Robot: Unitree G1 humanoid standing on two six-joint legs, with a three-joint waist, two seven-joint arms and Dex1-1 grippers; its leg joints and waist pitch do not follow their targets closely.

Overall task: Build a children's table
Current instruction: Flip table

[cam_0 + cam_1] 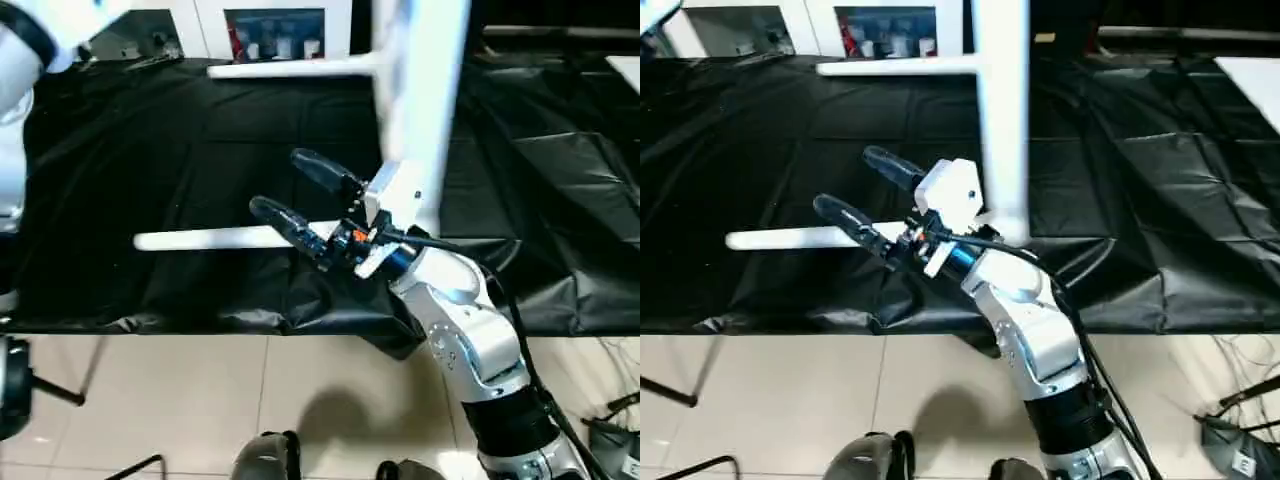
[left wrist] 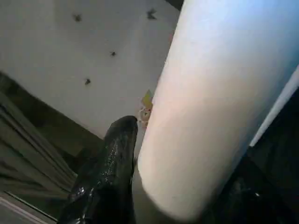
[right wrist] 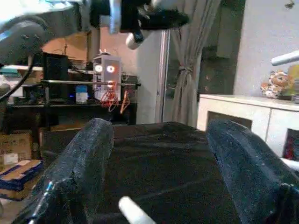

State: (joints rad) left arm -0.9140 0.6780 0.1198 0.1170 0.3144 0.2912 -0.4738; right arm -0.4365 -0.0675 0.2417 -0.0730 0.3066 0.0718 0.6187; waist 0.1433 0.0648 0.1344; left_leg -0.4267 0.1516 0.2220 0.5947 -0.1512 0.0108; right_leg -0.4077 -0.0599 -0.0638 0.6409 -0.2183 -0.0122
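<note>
One white table leg (image 1: 200,239) sticks out sideways from the raised tabletop, above the black-covered table. My right gripper (image 1: 280,184) is open just above that leg's right end, one finger (image 3: 79,163) on each side, and the leg's tip (image 3: 133,212) shows low between them. The white tabletop (image 1: 420,100) hangs upright close in front of the head camera. My left gripper is shut on a second leg, with one black finger (image 2: 110,172) lying against the tube (image 2: 210,107). The right wrist view shows the raised left gripper (image 3: 140,21). A third leg (image 1: 290,68) sticks out from the raised tabletop, farther back. The tabletop is seen edge-on.
Wrinkled black cloth (image 1: 150,150) covers the whole table, and its front edge drops to a tiled floor (image 1: 200,400). White cabinets (image 1: 890,30) stand behind the table. A white flat surface (image 1: 1252,80) shows at the far right edge. Cables (image 1: 610,400) lie on the floor at right.
</note>
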